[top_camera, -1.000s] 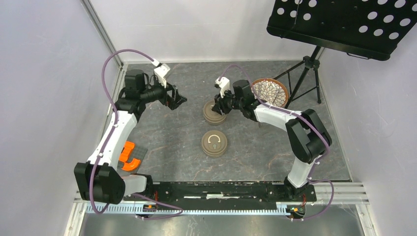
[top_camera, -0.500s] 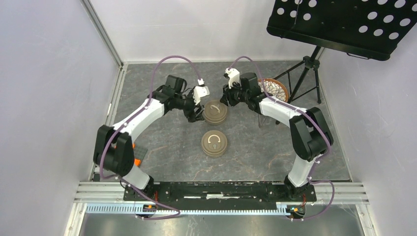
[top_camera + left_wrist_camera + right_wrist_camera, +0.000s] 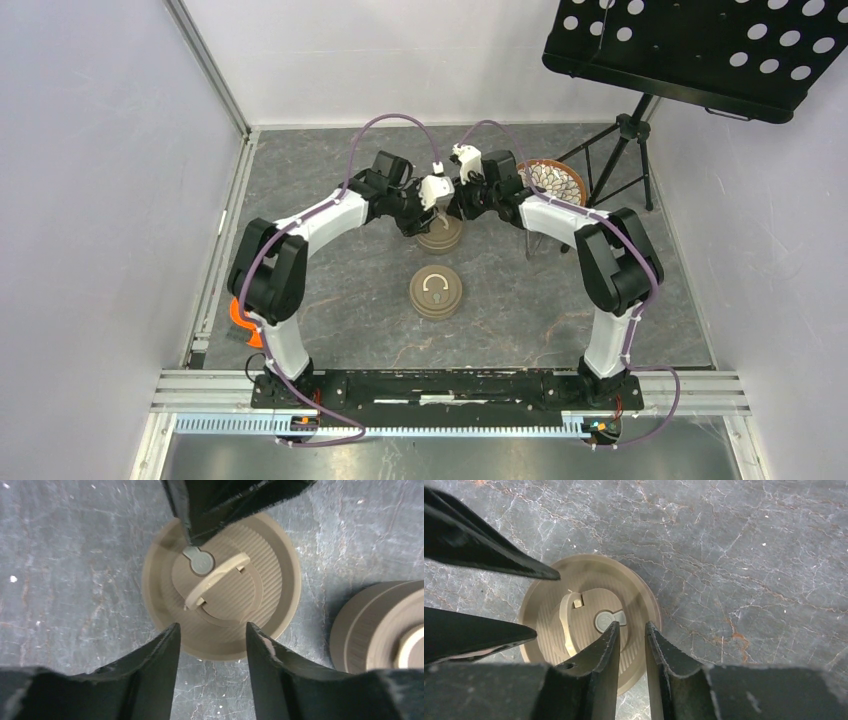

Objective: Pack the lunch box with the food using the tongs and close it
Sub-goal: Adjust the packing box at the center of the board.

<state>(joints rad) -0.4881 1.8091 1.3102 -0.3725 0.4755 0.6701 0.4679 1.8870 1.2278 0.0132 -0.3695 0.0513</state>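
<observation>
The lunch box shows as two round tan lidded tubs: the far one (image 3: 440,236) (image 3: 220,580) (image 3: 589,620) and the near one (image 3: 436,291) (image 3: 380,625). The far lid has a raised curved handle and a grey vent tab (image 3: 199,563). My left gripper (image 3: 432,205) (image 3: 210,630) hangs open above this lid's near rim, with nothing between its fingers. My right gripper (image 3: 462,200) (image 3: 631,626) faces it from the other side, jaws a narrow gap apart and empty, tips by the vent tab. The food and the tongs are out of view.
A round patterned plate (image 3: 553,182) sits at the back right, behind the right arm. A black music stand (image 3: 700,50) stands over the back right corner. An orange object (image 3: 243,320) lies by the left wall. White walls close in the grey stone floor.
My left arm moved across and down to above the far tub, its jaws narrowing. The right gripper shifted a little, low over the lid, and narrowed too.
</observation>
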